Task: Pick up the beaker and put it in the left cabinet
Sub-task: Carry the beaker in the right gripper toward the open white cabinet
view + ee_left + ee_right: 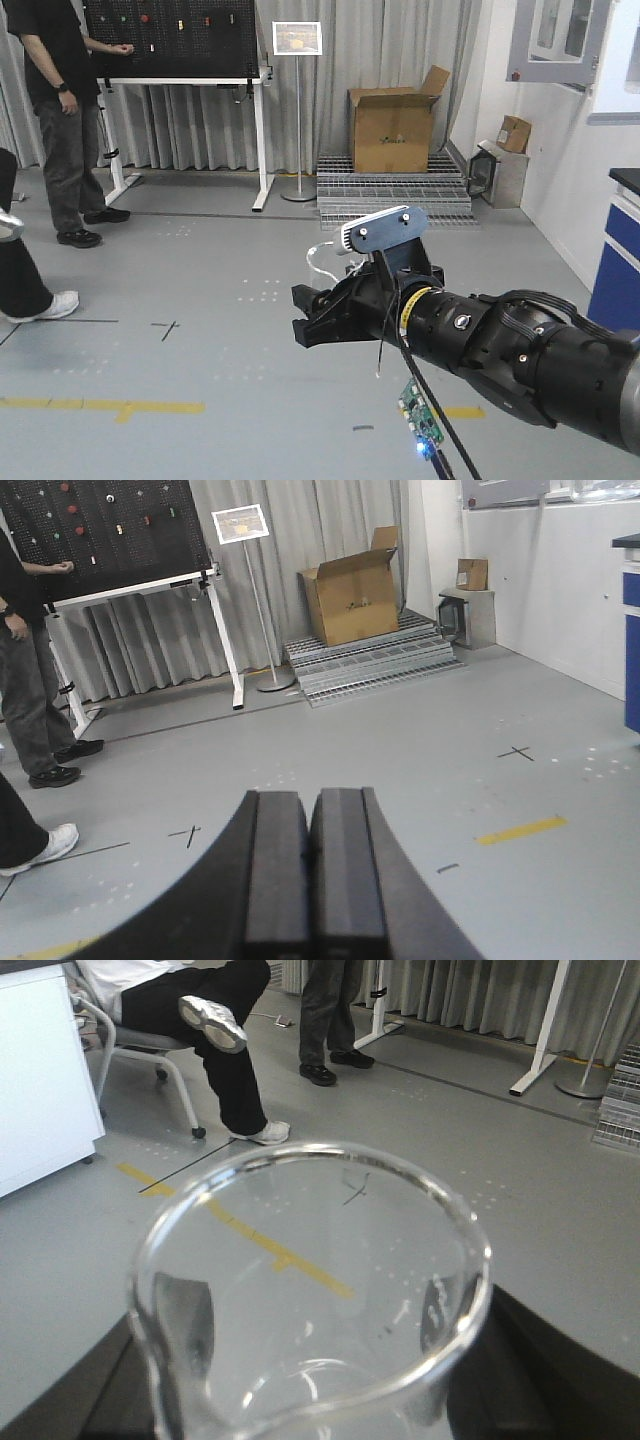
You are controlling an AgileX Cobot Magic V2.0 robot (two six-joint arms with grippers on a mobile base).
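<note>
Carrying beaker, a cabinet partly in sight

Right pincer is clamped on the beaker, with dark pads pressing the glass wall at 3 and 9 o'clock of the rim. The rim faces the wrist camera; spout side unclear. Beaker hangs over the grey floor, no tabletop under it. In the front view the right arm reaches toward 9 o'clock, and the glass is too clear to make out there. Left pincer has its fingers together, nothing between them. A white cabinet shows at the upper left of the right wrist view.

Judged step: transport. Pick looks done, place not begun.

Doing it well:
- Grip firm but no harder, since glass is slick and brittle.
- Rim level, slow travel, no jerks.
- Seated person at 11 o'clock and standing person at 12 in the right wrist view look near the sweep, so give them room.
- Find the shelf first, come in just above it with the base flat, and release only once the glass rests.
</note>
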